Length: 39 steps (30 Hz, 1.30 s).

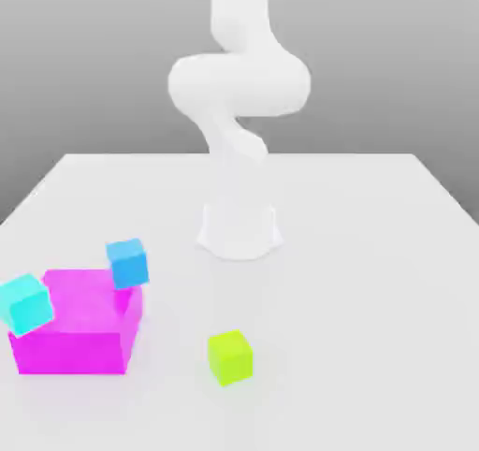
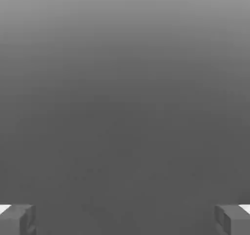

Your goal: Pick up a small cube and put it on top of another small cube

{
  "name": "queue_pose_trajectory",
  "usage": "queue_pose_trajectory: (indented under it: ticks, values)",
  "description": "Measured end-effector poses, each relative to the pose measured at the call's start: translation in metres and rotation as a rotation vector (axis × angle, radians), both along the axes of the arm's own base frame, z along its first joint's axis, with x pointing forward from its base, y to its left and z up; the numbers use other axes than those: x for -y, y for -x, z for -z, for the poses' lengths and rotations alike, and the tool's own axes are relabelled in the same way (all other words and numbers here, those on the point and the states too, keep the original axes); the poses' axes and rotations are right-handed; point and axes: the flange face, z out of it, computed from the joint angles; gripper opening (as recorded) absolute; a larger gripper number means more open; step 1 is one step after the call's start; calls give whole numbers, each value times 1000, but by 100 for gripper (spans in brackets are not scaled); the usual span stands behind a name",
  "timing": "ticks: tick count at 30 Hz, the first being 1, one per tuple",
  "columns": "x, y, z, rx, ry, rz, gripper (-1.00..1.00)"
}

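- The lime cube (image 1: 230, 356) is seen nearest in the exterior view, alone on the white counter (image 1: 374, 281); a sloppy descent could nudge it away before it is pinched.
- Behind it, toward the exterior view's left, a magenta block (image 1: 75, 332) is flanked by a cyan cube and a blue cube, which appear to lean on its edges; they could be tipped or toppled if brushed.
- Farthest back, the arm (image 1: 239, 80) is raised; its fingers (image 2: 17, 219) are spread wide and empty, so misalignment remains the main risk.
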Motion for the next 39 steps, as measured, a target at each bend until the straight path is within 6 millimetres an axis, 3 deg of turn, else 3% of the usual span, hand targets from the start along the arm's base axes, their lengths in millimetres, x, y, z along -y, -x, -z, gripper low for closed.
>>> queue_pose_trajectory:
  ticks: [4,9,13,16,19,26,27,34,39]
  values:
    - [4,-42,99,-145,32,-71,0]
    - [5,-61,224,-321,70,-163,0]
    - [5,-49,325,-468,103,-242,0]
    - [6,-23,396,-582,129,-305,0]
    - [9,8,453,-682,151,-360,0]
    - [10,18,522,-710,159,-377,0]
    - [10,18,529,-710,158,-377,-100]
    - [10,18,530,-711,157,-377,-100]
    - [10,17,491,-710,159,-377,-100]
